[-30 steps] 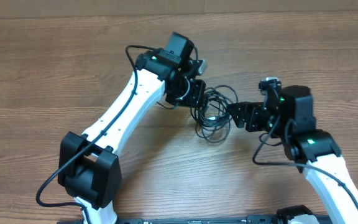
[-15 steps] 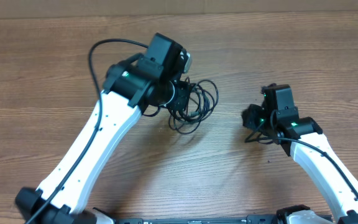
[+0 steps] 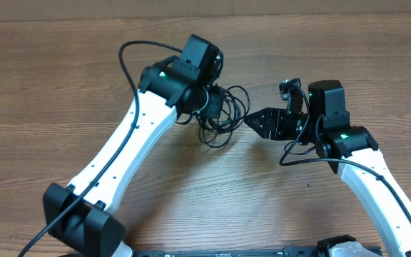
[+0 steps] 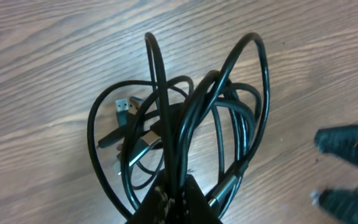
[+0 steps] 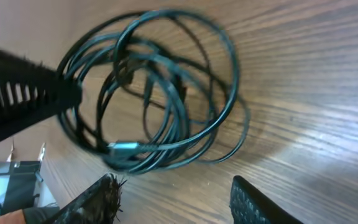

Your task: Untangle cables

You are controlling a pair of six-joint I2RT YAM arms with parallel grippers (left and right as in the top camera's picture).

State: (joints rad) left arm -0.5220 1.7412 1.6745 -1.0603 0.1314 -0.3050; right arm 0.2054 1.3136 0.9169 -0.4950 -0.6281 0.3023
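- The brown wood-grain tabletop [image 3: 63,71] only shows whole in the overhead view. That view is also the only one that places the bundle: around mid-table, between the two arms and closer to the left one.
- The thin black cables [image 3: 228,114] are one bundle of overlapping loops. Biggest worry: if several strands get grabbed at once and pulled, the whole lump probably just drags along or cinches tighter. None of the views settles whether the loops rest on the wood or hang just above it.
- The left pincer [image 3: 215,109] is clamped shut on a few strands at the bundle's edge. Overhead hides that pinch under the wrist, but the left wrist view has it right up close. Cords this thin could slip out under a sideways tug.
- The right pincer [image 3: 257,123] has its jaws apart and nothing in them, and it sits just beside the loops. The right wrist view shows the empty gap.
- A small silver-tipped plug [image 4: 122,107] pokes out inside the coil, clear from either wrist. It looks likely to snag on a loop.
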